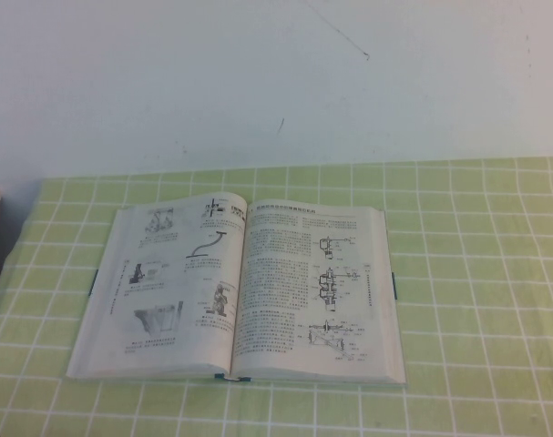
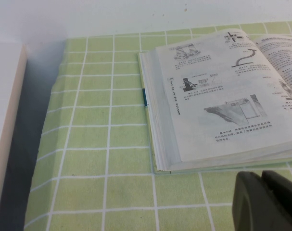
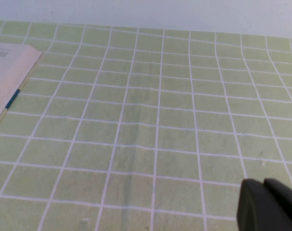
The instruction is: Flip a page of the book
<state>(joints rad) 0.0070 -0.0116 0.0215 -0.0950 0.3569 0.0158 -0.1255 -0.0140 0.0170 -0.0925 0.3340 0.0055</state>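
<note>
With the book lying open on the desk and no page lifted, the turn has not begun; the left gripper and the right gripper sit off to either side, pressed together, and one must reach a page edge.

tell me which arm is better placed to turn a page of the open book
Likely the left. The left pincer hangs just off the near edge of the thick white-paged book, beside its left-hand page. The right pincer faces bare green checked cloth, the book only at the frame's edge.
</note>
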